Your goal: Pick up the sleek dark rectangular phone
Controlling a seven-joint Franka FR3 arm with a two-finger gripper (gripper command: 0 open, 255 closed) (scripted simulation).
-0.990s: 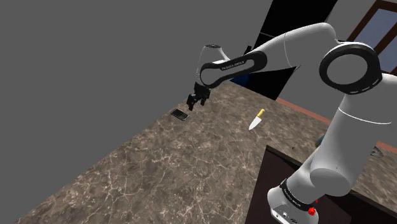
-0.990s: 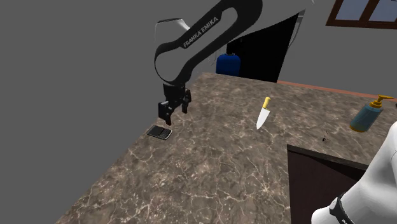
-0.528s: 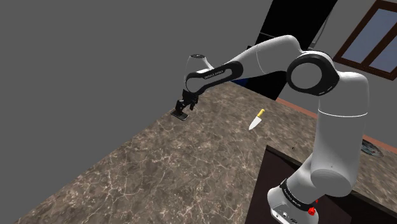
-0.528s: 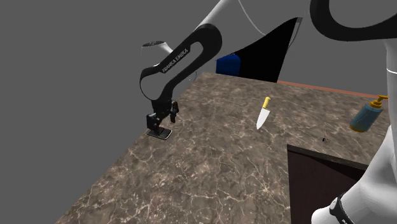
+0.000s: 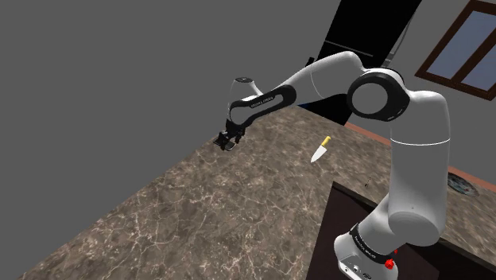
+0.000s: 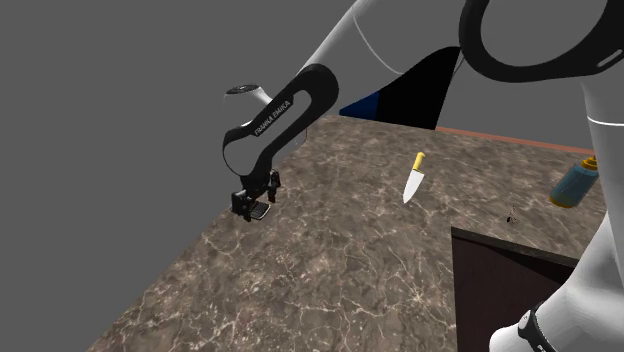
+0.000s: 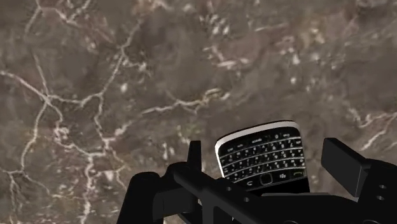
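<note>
Gripper: black two-finger gripper [image 5: 228, 141] [image 6: 252, 205] [image 7: 267, 159], low over the countertop at the end of the outstretched arm, pointing down.
Fingers: spread apart, one finger [image 7: 193, 153] on each side of the phone. A gap shows between each finger and the phone's edges, so nothing is clasped.
Phone: dark keypad phone [image 7: 262, 154] [image 6: 260, 211] with a light rim, lying flat on the countertop directly under the gripper. It is near the counter's edge on the shoulder view's left, at the far end of the surface.
Countertop: dark brown marble [image 5: 199, 207] with pale veins.
Knife: yellow handle, white blade [image 5: 320, 149] [image 6: 415, 178], flat on the countertop, well apart from the phone, toward the shoulder view's right.
Soap bottle: blue with a yellow pump [image 6: 575, 183], upright at the second exterior view's far right.
Stand: dark box [image 5: 346, 215] at the arm's base.
Background: grey wall, with a black area [image 5: 373, 32] beyond the counter's far end.
</note>
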